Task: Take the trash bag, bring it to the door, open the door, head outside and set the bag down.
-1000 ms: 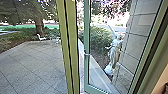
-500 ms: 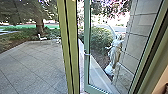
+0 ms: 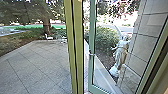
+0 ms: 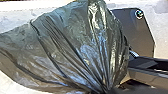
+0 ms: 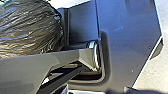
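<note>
In the left wrist view, the dark, shiny plastic trash bag (image 4: 75,45) is bulging out large, and its long folds are running together into a tight bunch. The left claw (image 4: 106,91) is clamping on that gathered part. In the right wrist view, the bag's rounded, wrinkled side is showing just beyond the robot's grey jointed bar (image 5: 62,58). Whether the right claw (image 5: 140,91) is standing apart or together, I cannot tell.

In the head view, a green upright post (image 3: 76,50) is rising through the middle of the frame. Right of it, a clear glass door in a green frame (image 3: 91,72) is standing ajar, a narrow gap showing between its edge and the post. A small metal handle (image 3: 92,54) is sitting on that edge. Through the glass, right of centre, a pale statue (image 3: 121,56) is standing between a rounded green bush (image 3: 106,37) and a wall of large stone blocks (image 3: 150,37). Grey square paving (image 3: 37,67) is filling the lower left, and a white chair (image 3: 49,37) is standing at its far edge, near a thick brown tree trunk (image 3: 46,25).
</note>
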Controlling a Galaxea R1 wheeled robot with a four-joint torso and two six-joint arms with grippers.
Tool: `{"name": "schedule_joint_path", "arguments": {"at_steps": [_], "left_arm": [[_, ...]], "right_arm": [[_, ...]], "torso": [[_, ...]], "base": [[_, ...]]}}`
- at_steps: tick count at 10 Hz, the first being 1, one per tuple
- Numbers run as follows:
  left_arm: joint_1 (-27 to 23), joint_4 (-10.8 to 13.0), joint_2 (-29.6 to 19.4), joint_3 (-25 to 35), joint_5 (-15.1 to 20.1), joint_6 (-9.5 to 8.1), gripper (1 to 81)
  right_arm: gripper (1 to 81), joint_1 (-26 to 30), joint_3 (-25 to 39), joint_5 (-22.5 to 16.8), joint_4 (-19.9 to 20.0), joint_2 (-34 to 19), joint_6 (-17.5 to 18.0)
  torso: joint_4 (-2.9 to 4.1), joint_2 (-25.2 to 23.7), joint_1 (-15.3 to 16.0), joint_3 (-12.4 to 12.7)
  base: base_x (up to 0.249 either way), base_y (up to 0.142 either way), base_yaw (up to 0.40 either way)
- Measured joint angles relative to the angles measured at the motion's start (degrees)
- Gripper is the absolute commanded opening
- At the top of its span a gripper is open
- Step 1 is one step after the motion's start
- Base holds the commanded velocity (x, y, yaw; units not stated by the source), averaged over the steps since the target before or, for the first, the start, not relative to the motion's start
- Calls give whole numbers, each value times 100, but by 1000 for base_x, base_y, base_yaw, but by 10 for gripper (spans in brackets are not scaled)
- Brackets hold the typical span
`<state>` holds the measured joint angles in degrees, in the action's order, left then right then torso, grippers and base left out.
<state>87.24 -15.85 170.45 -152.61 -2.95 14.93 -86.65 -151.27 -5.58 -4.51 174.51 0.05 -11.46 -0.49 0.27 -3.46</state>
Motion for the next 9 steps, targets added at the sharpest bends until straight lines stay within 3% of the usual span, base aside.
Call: {"name": "schedule_joint_path", "arguments": {"at_steps": [3, 4, 9], "left_arm": [[13, 0, 0, 0, 1, 0, 10], [13, -2, 0, -4, 0, 0, 10], [-2, 0, 1, -4, -5, 0, 10]], "right_arm": [[811, 11, -11, 0, 24, -13, 11], [811, 21, -11, 0, 24, -22, 2], [811, 32, -11, 5, 35, -20, 16]], "torso": [[433, 0, 0, -112], [513, 0, 0, -131], [505, 0, 0, -133]], "base": [[0, 0, 0], [0, 0, 0], [0, -67, 0]]}}
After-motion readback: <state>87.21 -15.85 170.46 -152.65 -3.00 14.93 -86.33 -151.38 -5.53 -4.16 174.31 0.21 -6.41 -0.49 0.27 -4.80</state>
